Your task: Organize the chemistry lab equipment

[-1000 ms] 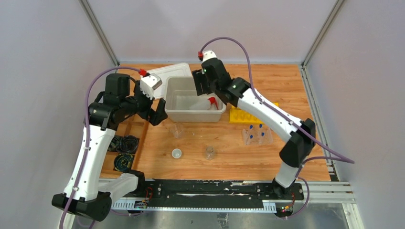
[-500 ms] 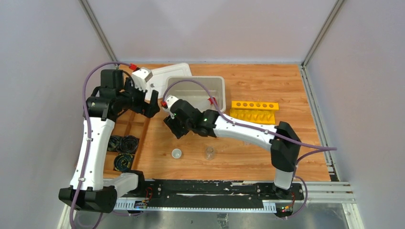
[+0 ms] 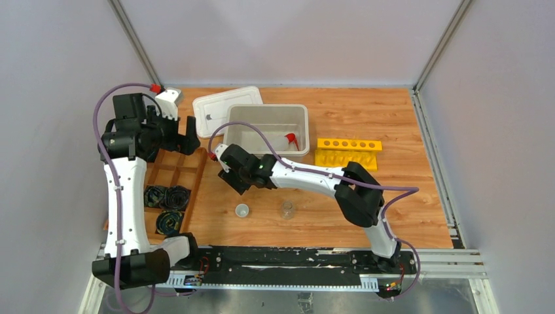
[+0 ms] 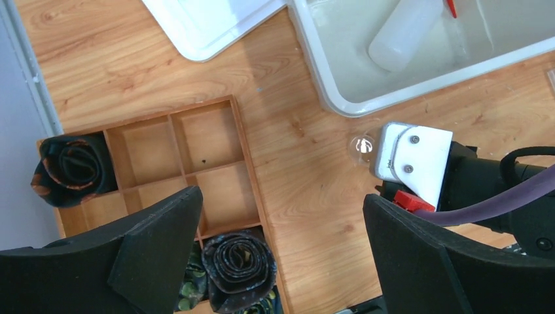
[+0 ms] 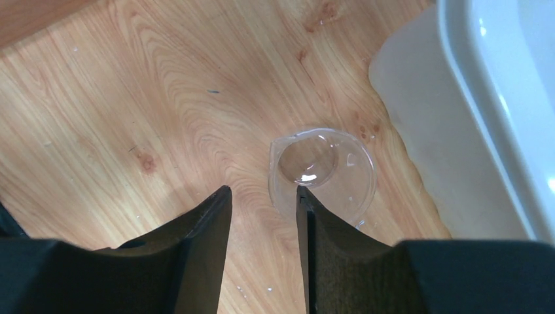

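My right end effector [image 5: 262, 193] hangs low over the surface [image 3: 406, 124], its two fingers drawn in to a narrow gap. Only bare wood shows between them, so it is grasping nothing. A small clear beaker [image 5: 324, 173] stands upright on the surface just ahead of that gap and a little to one side. The tip of one finger [image 5: 314, 235] sits at the beaker's rim, and I cannot tell whether it touches the glass. The beaker is just beside the near-left corner of the white bin [image 3: 268, 107], apart from its wall.

My left end effector [image 4: 281, 196] is spread wide and released. It hovers above the left edge of the surface, over a wooden tray [image 4: 170, 112] with square compartments. Dark fabric rolls [image 4: 72, 167] fill some of the tray's compartments.

The bin stands toward the far edge, near its middle, and a white squeeze bottle [image 4: 402, 39] with a red nozzle lies inside it. The bin's lid [image 3: 226, 110] lies flat just to its left. A yellow rack [image 3: 347, 157] sits just to the bin's right. A tiny white cup [image 3: 242, 210] and a small glass flask [image 3: 286, 209] stand apart from each other toward the near edge.
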`<act>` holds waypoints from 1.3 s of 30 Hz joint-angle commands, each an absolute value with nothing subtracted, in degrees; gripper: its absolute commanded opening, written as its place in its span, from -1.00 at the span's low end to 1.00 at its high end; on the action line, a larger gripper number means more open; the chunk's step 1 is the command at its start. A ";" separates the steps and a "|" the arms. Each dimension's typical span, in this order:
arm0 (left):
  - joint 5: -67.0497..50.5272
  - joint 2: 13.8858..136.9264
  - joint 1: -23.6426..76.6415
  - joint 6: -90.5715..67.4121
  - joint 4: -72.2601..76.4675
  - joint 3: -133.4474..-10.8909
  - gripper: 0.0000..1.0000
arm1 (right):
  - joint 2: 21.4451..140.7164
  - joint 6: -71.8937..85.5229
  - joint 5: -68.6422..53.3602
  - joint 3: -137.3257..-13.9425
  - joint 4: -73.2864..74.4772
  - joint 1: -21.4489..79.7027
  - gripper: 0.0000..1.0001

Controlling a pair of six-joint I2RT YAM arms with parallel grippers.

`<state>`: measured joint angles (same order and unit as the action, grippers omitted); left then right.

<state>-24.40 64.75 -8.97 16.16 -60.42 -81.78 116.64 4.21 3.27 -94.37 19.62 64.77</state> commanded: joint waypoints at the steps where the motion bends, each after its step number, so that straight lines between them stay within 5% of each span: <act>1: -27.41 65.80 -11.43 19.15 -62.50 -83.77 1.00 | 119.06 0.86 5.30 -97.44 21.18 65.11 -0.14; 9: -29.55 65.74 -11.69 19.86 -62.66 -82.80 1.00 | 121.41 0.27 6.50 -98.59 22.77 64.49 -0.44; 14: -31.59 65.26 -11.78 20.94 -62.84 -82.52 1.00 | 119.66 -1.78 6.06 -100.98 25.87 64.20 -0.99; 28: -38.51 64.13 -11.73 28.28 -64.75 -78.44 0.94 | 100.87 -0.77 4.62 -109.48 34.68 59.61 -1.00; 39: -33.98 60.99 -0.69 36.97 -66.06 -68.04 0.91 | 110.16 8.15 8.50 -114.49 44.05 44.61 -1.00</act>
<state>-36.14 62.48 -4.12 32.03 -64.93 -71.44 106.19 4.89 6.66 -114.34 38.28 46.68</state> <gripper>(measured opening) 0.952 0.036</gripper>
